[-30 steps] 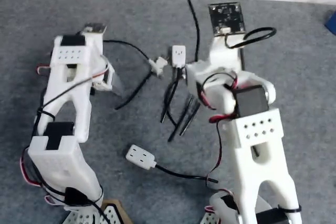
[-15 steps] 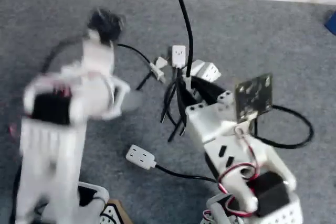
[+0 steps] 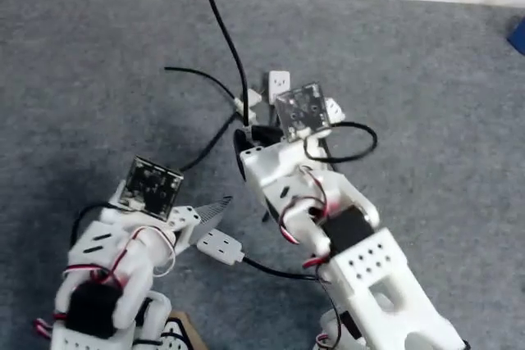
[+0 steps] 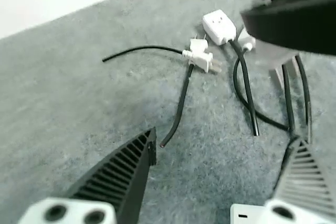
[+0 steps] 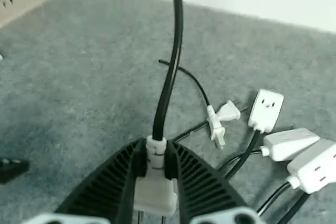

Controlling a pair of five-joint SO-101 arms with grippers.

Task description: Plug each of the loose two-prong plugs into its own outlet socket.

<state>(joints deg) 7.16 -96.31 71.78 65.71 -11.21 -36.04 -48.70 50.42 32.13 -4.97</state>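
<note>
**Right arm holds a plug aloft; no socket met yet**

The right gripper (image 5: 156,148) has its fingers clamped on a white two-prong plug (image 5: 155,188), prongs pointing down and black cord (image 5: 170,61) rising away, over the middle of the grey table (image 3: 426,79). The left gripper (image 4: 226,137) sits with fingers wide apart just beside the near socket (image 3: 220,245). Two more plugs lie loose farther off, next to the far sockets (image 5: 266,106). This looks like the carry stage: the next move calls for picking one socket, lining the prongs up with its slots and pressing straight down, perhaps with the left gripper steadying the socket body.
</note>
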